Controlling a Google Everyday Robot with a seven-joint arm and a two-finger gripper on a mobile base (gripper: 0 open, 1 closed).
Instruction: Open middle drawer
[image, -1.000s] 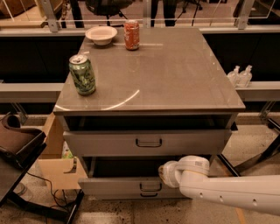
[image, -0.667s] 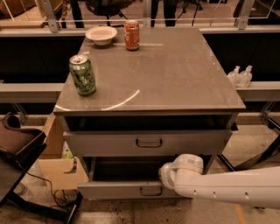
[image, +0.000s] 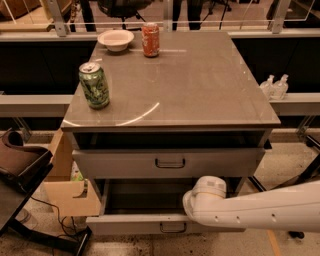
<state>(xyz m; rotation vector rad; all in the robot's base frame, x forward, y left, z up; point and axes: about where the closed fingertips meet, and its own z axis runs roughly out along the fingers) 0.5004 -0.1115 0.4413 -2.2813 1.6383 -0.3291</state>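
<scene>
The grey cabinet (image: 172, 85) has a tall top drawer front (image: 125, 164) with a dark loop handle (image: 170, 163). Below it the middle drawer (image: 130, 225) stands pulled well out, its dark inside showing, with its small loop handle (image: 173, 228) at the centre of its front. The lowest drawer is hidden beneath it. My white arm (image: 260, 210) reaches in from the right. My gripper (image: 194, 206) is at its rounded end, over the middle drawer's front edge just right of the handle.
On the cabinet top stand a green can (image: 94, 85), a red can (image: 150, 39) and a white bowl (image: 115, 39). A cardboard box (image: 67, 190) and a dark chair (image: 20, 165) stand at the left. Two small bottles (image: 274, 86) sit on a ledge at the right.
The middle drawer has slid a little further out toward the camera. My arm's end has stayed at its front edge, moving slightly with it.
</scene>
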